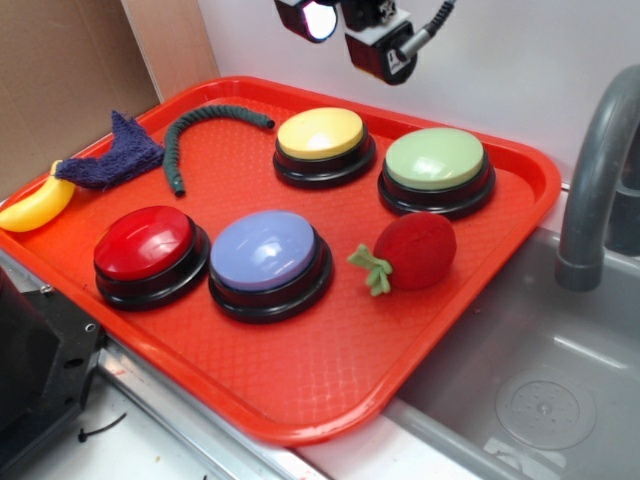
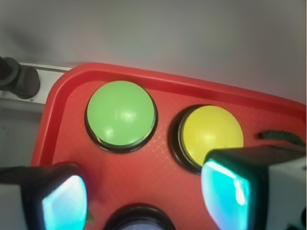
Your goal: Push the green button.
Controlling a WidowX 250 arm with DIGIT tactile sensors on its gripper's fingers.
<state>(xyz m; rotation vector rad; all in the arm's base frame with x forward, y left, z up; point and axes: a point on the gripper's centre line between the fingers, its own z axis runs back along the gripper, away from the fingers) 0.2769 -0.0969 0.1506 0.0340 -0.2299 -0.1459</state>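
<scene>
so there's a red tray (image 1: 330, 395) and everything sits relative to that. the green button (image 1: 436, 160) is at the tray's far right corner, close to the back rim, pale green dome on a black base. in the wrist view the green button (image 2: 121, 114) shows up near the tray's rounded corner with the yellow button (image 2: 211, 135) just beside it, apart, not touching.

the tool (image 1: 350, 25) hangs up high above the tray's back edge, roughly over the gap behind the yellow button (image 1: 321, 134), touching nothing. its fingers (image 2: 225, 189) are spread wide in the wrist view, one at each lower corner with bare tray showing between them, so it's released and holding nothing.

rest of the tray: a red button (image 1: 146, 243) at the near left, a blue button (image 1: 266, 251) right next to it toward the middle, and a red plush strawberry (image 1: 412, 250) with a green leaf just right of the blue one, in front of the green button. a dark green twisty cord (image 1: 205, 125) curves along the tray's back left part. a purple rag (image 1: 118, 152) drapes over the tray's left rim, and a yellow toy banana (image 1: 38, 203) lies just inside that rim. off the tray's right side there's a grey faucet (image 1: 598, 165) over a sink (image 1: 540, 400).
</scene>
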